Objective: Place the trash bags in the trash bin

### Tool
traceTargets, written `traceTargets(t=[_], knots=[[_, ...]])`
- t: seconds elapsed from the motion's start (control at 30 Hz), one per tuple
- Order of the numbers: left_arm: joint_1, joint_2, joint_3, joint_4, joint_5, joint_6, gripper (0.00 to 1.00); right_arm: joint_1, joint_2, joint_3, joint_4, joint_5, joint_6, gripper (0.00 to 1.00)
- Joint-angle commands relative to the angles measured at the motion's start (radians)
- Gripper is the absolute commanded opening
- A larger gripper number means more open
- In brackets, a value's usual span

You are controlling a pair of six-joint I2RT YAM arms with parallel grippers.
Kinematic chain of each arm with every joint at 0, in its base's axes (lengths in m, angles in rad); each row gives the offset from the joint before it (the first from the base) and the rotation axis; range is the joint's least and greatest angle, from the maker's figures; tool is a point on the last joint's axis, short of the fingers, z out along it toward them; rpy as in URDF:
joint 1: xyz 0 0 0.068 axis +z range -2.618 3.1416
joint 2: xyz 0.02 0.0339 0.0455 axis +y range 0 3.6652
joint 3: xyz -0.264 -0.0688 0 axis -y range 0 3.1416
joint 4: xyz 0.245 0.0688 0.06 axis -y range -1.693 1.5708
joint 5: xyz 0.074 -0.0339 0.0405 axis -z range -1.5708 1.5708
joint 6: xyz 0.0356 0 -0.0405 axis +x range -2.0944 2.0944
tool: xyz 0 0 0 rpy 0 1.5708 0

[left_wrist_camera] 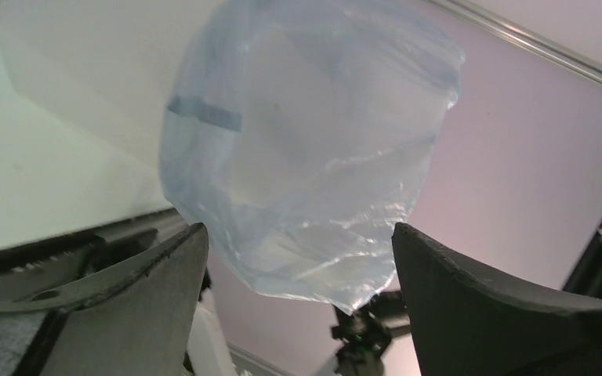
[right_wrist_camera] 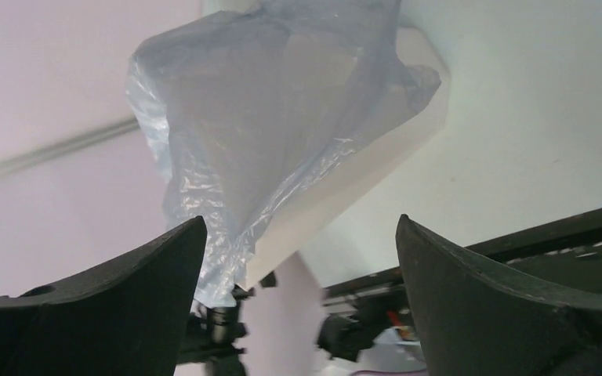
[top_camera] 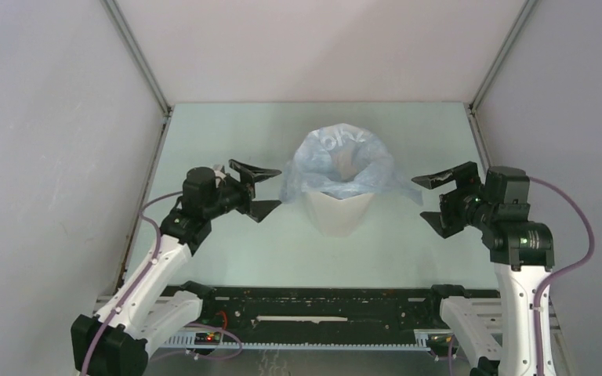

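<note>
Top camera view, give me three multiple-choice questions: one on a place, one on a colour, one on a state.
1. Where is the trash bag? A. beside the trash bin B. in its mouth, draped over the rim C. under it
2. The trash bin's colour? A. black B. white C. green
3. The left gripper and right gripper are? A. both shut B. one open C. both open, empty
Answers: B, film overhangs the rim; B, its walls are white; C, jaws spread, clear of the bag.
</note>
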Motion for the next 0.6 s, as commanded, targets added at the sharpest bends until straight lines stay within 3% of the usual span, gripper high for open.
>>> traceTargets(t=[0.0, 0.1, 0.23, 0.33, 0.47, 0.57], knots=[[-0.082, 0.001, -0.022, 0.1, -0.016, -0.237, 0.92, 0.013, -0.036, -0.082, 0.115, 0.001, 0.351, 1.0], [-0.138, 0.022, -0.049, 0.139, -0.036, -0.324, 0.91, 0.022, -0.033, -0.099, 0.086, -0.01, 0.442, 0.97], [-0.164, 0.048, -0.048, 0.154, -0.065, -0.347, 0.83, 0.089, -0.018, -0.125, 0.09, 0.021, 0.492, 0.85], [-0.173, 0.047, -0.053, 0.154, -0.078, -0.364, 0.79, 0.145, 0.019, -0.144, 0.132, 0.025, 0.524, 0.84], [-0.177, 0.025, -0.029, 0.035, -0.102, -0.312, 0.83, 0.226, 0.061, -0.143, 0.2, 0.079, 0.539, 0.83], [-0.18, 0.014, -0.046, 0.005, -0.11, -0.307, 0.78, 0.259, 0.09, -0.144, 0.213, 0.103, 0.535, 0.78]])
